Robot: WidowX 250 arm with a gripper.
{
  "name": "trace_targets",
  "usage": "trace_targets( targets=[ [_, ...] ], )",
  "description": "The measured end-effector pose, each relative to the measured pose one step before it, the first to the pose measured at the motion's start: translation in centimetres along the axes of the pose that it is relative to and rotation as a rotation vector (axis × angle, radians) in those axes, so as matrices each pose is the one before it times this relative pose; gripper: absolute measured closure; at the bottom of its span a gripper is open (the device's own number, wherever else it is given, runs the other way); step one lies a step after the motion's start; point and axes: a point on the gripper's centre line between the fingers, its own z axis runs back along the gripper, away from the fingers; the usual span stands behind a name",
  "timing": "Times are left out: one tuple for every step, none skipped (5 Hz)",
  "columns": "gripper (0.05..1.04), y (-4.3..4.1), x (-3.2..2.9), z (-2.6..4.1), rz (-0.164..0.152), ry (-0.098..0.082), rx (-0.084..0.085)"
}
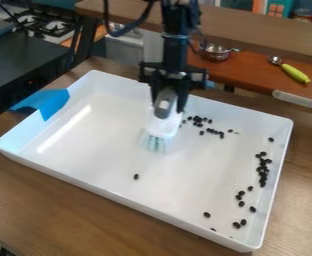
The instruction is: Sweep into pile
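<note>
Above the middle of the white tray (pixel 72 175), near its back wall, hangs the gripper (pixel 167 102), shut on the grey-and-white handle of a brush (pixel 162 127). The brush points down, its pale bristles low over or on the tray floor; contact cannot be told. Black beans (pixel 262 170) lie scattered: a strip along the right wall, a loose group just right of the brush, several near the front right corner, and a single bean (pixel 136 176) in front of the brush. Part of the back wall is hidden behind the gripper.
Blue tape (pixel 48 102) covers part of the tray's left rim. Behind the tray are a wooden shelf edge (pixel 252 30), a metal pot (pixel 215 51) and a green-handled scoop (pixel 295 73). A stove (pixel 42 22) stands at the upper left. The tray's raised walls surround the beans.
</note>
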Motion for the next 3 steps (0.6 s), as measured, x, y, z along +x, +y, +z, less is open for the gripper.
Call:
trace_targets(
  targets=[
    [0.599,-3.115,-0.150,-0.327,0.0061,0.0139,-0.0283],
    [0.599,-2.800,0.011,-0.108,-0.0143,0.0046,-0.0314],
    [0.599,-2.941,-0.370,-0.469,-0.0342,0.0062,-0.0242]
  ],
)
